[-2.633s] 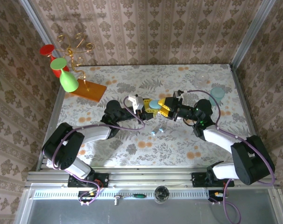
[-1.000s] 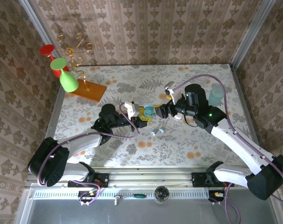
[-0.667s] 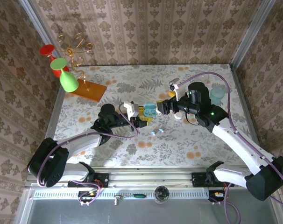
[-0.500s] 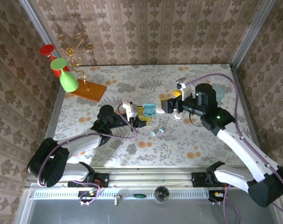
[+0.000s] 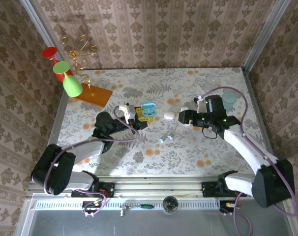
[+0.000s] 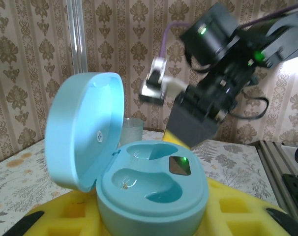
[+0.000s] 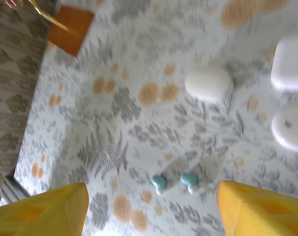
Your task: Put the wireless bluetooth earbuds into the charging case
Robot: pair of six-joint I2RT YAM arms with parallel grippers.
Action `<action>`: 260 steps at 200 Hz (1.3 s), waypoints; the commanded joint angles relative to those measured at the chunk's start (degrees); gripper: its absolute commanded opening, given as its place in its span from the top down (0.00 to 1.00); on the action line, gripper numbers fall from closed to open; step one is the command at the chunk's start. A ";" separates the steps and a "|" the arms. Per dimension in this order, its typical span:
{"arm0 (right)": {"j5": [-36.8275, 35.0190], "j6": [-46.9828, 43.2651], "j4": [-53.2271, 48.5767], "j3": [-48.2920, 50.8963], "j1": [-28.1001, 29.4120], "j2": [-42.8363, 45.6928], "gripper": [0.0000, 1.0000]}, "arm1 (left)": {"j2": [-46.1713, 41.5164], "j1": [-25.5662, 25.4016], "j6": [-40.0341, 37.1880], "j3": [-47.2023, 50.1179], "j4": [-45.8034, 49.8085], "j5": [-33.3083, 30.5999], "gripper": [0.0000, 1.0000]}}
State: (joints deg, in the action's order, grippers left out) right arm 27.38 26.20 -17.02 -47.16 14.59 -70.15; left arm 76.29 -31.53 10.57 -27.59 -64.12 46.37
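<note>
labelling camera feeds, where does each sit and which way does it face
top external: above, behind the arms, facing down on the floral table; left arm and right arm show.
left wrist: on the left arm, facing level towards the right arm; its yellow fingers hold an open light-blue plastic case.
right wrist: on the right arm, facing down at two tiny teal-tipped earbuds; its yellow fingers at lower corners.
shared: top external and right wrist show the earbuds.

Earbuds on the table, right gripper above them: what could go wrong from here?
1. The earbuds are tiny and lie close together; the open right gripper may catch both or flick one away.
2. The left gripper holds the open light-blue charging case; its wells are small, so a slightly misaligned bud could bounce out.
</note>
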 commanded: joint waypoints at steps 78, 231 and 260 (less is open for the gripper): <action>6.73 -9.42 -3.94 -13.04 7.25 -30.66 0.29 | -3.11 0.33 0.44 0.88 1.25 1.29 0.73; 12.08 -12.87 -8.16 -10.48 7.65 -34.62 0.31 | -4.77 -1.60 -2.53 0.58 6.98 -0.40 0.72; 12.89 -12.75 -8.07 -9.34 7.65 -33.04 0.33 | -4.75 -1.69 -2.65 0.48 7.08 -0.49 0.72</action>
State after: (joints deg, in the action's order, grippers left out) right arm 38.17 13.82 -20.60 -58.48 21.71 -105.08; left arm 72.88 -32.73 9.21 -26.98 -56.93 46.04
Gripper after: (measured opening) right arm 0.675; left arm 0.369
